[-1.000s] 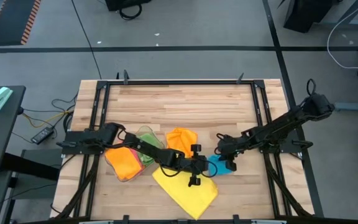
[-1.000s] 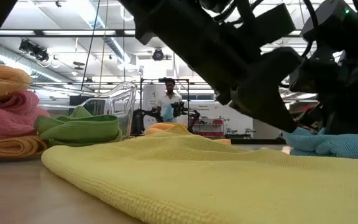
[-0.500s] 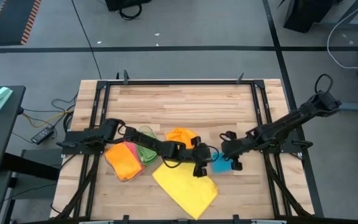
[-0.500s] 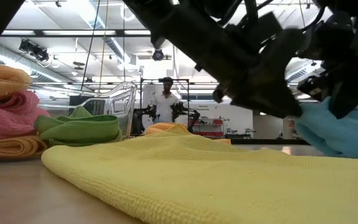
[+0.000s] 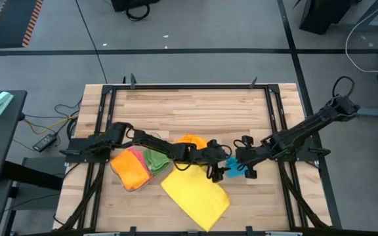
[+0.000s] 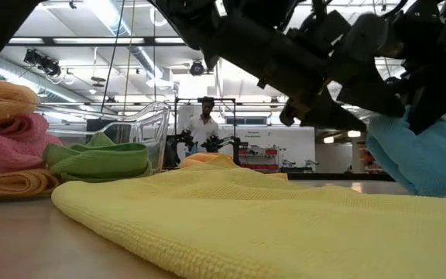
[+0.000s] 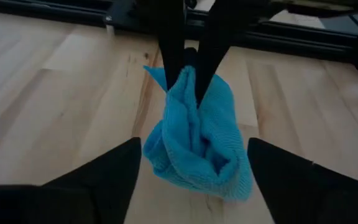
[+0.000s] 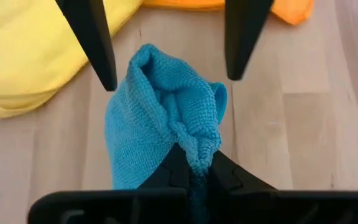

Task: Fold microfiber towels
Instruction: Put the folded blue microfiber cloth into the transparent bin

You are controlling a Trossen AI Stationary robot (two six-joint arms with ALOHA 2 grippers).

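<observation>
A blue microfiber towel hangs bunched near the middle of the table, with my right gripper shut on its top. My left gripper reaches in from the table's left and stands open, one finger on either side of the blue towel; I cannot tell whether it touches it. A yellow towel lies spread on the wood at the near side. An orange towel lies behind my left arm. Folded orange, pink and green towels are piled at the left. My right gripper pinches a gathered ridge of the blue towel's top between its two fingers, several layers bunched together. It comes slanting down from the table's right. The towel hangs below the fingers in a loose bundle, and its lower end looks to rest on the wood.
A clear plastic tray stands behind the green towel. Black frame rails run along the table's left, right and far sides. Bare wood fills the far half. A person stands far off in the room.
My left gripper has gone from over the yellow towel toward the table's right and far side, up to the blue towel, and has opened. My right gripper has risen with the blue towel, which has been drawn up from a low heap into a hanging bundle.
</observation>
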